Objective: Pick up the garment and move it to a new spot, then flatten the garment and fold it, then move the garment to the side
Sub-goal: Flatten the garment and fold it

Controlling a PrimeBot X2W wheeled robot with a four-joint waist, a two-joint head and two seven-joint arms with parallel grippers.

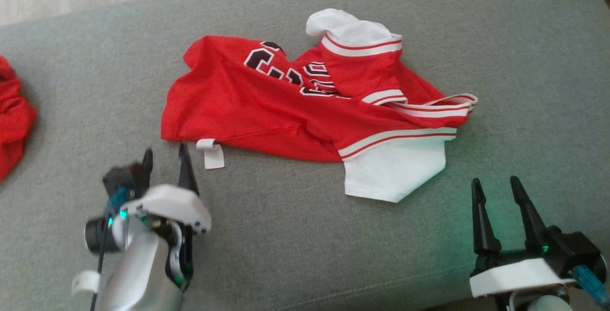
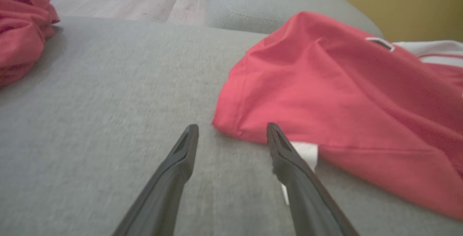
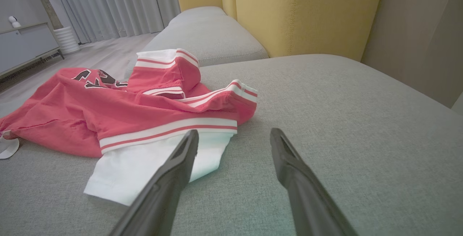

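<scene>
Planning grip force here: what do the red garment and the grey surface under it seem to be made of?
Red garment: thin, matte knit, probably polyester jersey; it drapes in soft folds, with striped banded trim. Grey surface: matte woven upholstery, heathered texture and a stitched seam; likely a padded cushion.

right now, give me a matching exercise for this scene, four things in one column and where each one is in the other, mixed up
Things:
1. red jersey
2. white label
3. right gripper
4. second red cloth

Places:
a. at the left edge of the head view, on the grey cushion
b. at the jersey's hem corner, close to the open left gripper
c. crumpled in the middle of the cushion
d. open, over bare cushion just below the jersey's white part

Pairs: 1-c, 2-b, 3-d, 4-a
</scene>
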